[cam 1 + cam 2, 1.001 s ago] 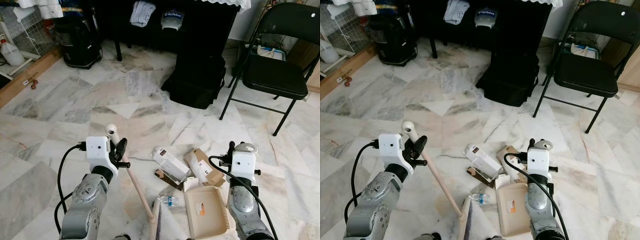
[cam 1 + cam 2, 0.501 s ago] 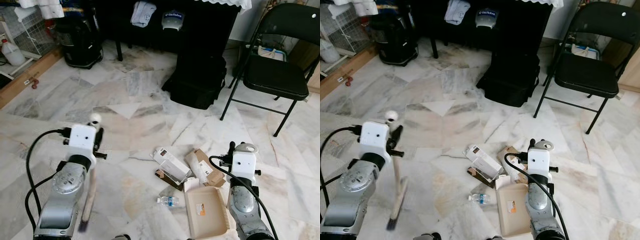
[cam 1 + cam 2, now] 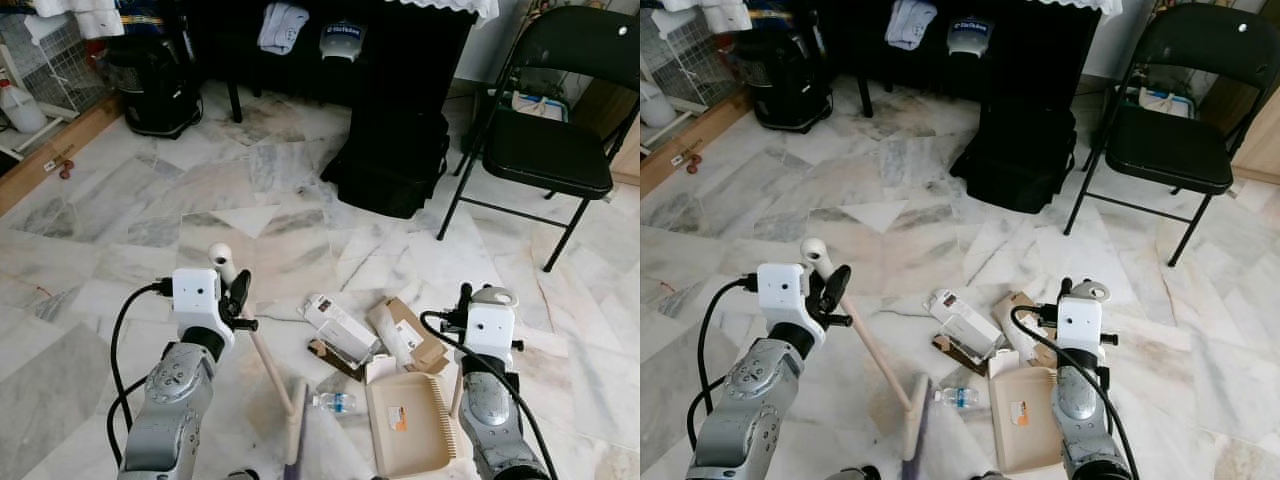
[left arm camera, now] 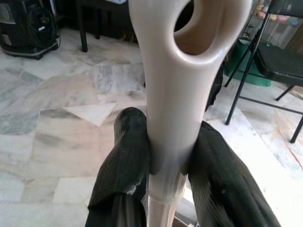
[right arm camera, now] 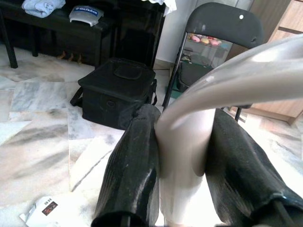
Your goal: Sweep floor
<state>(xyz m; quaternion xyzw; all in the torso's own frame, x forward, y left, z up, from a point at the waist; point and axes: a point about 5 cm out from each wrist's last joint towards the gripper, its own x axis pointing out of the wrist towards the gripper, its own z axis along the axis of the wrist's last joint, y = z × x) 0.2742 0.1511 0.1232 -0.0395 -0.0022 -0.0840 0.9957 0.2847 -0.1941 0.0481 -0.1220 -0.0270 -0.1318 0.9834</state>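
Two end effectors grip: left end effector (image 3: pixel 236 296) clamps the beige plastic broom (image 3: pixel 270 372), right end effector (image 5: pixel 182 165) the beige plastic dustpan (image 3: pixel 409 422) at 3 o'clock.

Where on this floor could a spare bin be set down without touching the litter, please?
Bare marble lies between the black bag and the cardboard pieces, and left of the broom toward the wooden ledge. It is crowded around the dustpan, white box and small bottle.
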